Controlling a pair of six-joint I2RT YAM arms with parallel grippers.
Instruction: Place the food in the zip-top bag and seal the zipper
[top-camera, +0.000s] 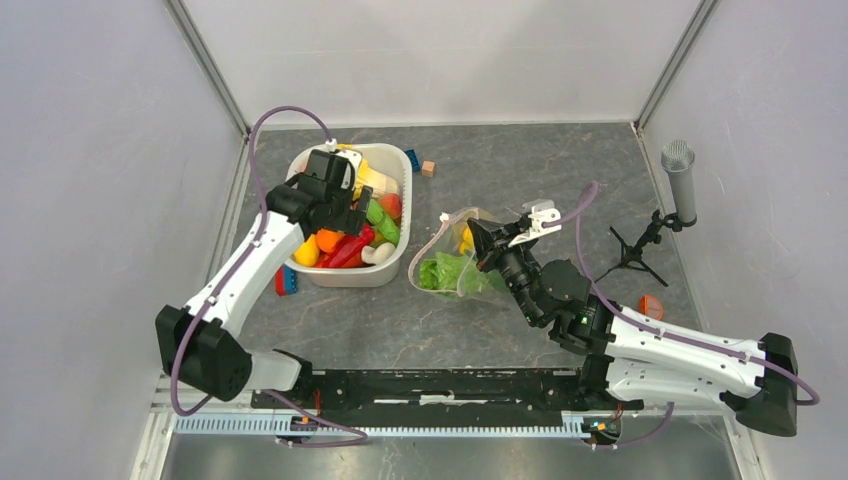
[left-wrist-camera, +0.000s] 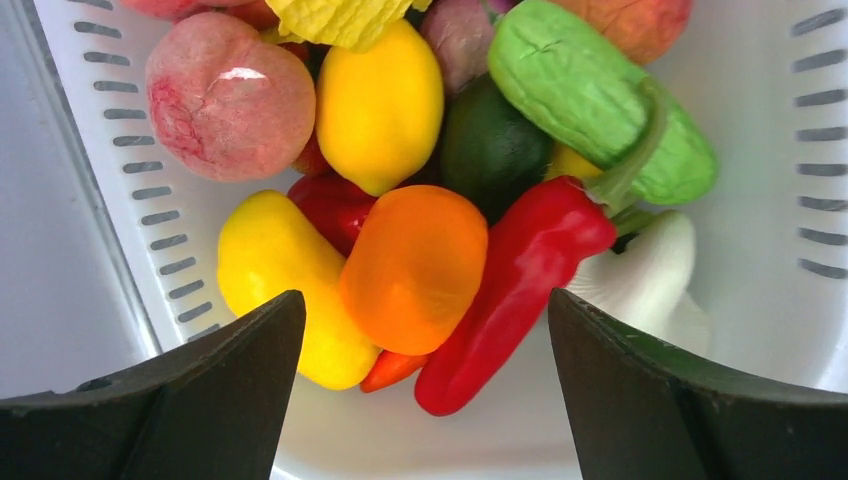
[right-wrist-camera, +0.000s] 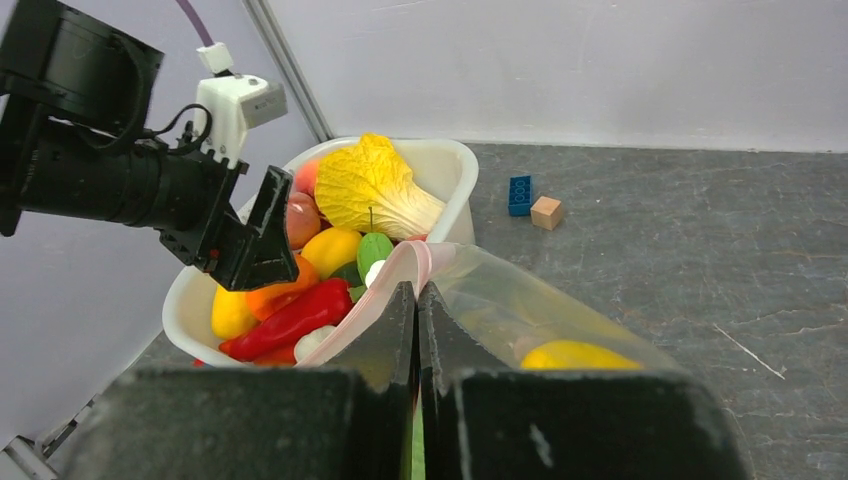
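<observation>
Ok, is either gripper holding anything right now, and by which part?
The right gripper is pinched shut on the zip-top bag, at the pink zipper along its mouth edge. The left gripper hangs open over the food in the tub, holding nothing.

The left arm reaches forward with its wrist bent down. The left gripper hangs with fingers spread wide, holding nothing. The right arm stretches high toward the middle, and the right gripper is pinched tight on the rim of the zip-top bag.
</observation>
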